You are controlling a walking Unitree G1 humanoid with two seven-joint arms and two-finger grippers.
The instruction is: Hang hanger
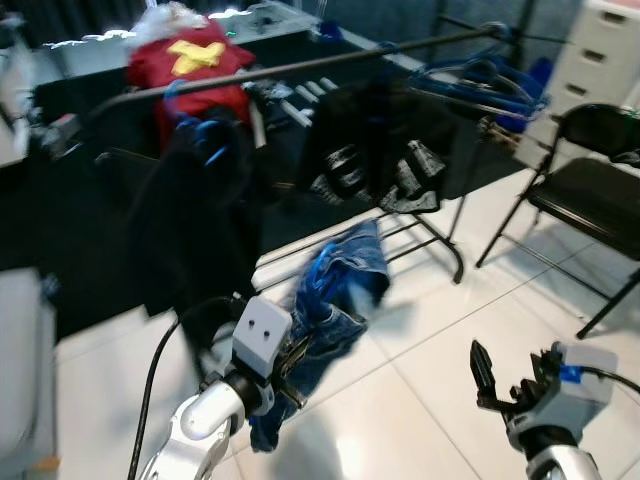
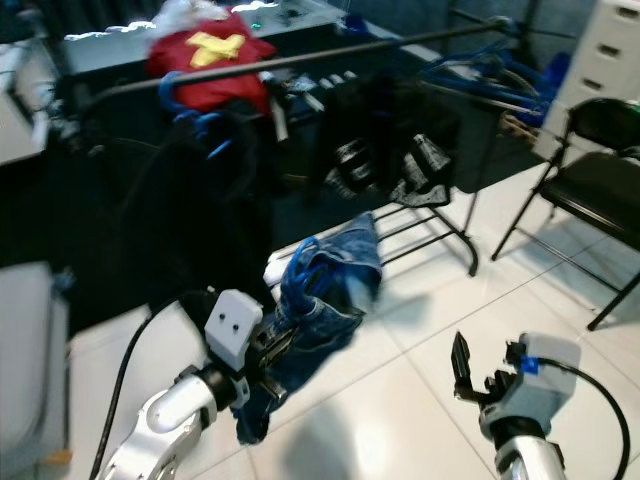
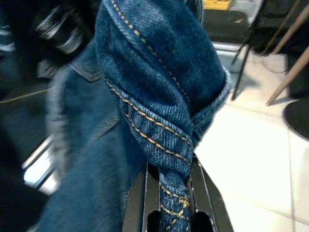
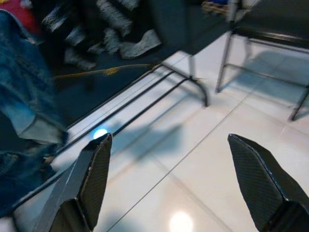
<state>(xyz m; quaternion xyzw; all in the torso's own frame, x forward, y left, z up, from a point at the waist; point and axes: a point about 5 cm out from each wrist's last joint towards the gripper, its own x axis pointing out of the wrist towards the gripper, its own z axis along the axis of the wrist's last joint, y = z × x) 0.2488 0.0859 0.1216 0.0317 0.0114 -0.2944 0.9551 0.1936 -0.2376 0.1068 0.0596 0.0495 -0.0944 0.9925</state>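
Note:
My left gripper is shut on a bundle of blue jeans, held up above the white floor in front of the clothes rack. In the left wrist view a twisted fold of the jeans is pinched between the two black fingers. A blue curved piece that looks like a hanger hook sticks out at the top of the bundle. The black rail runs across above, with dark garments hanging from it. My right gripper is open and holds nothing, low on the right.
Several blue hangers bunch at the rail's right end. A red shirt with a yellow cross lies behind the rack. A black folding chair and white drawers stand on the right. The rack's foot bars lie on the tiles.

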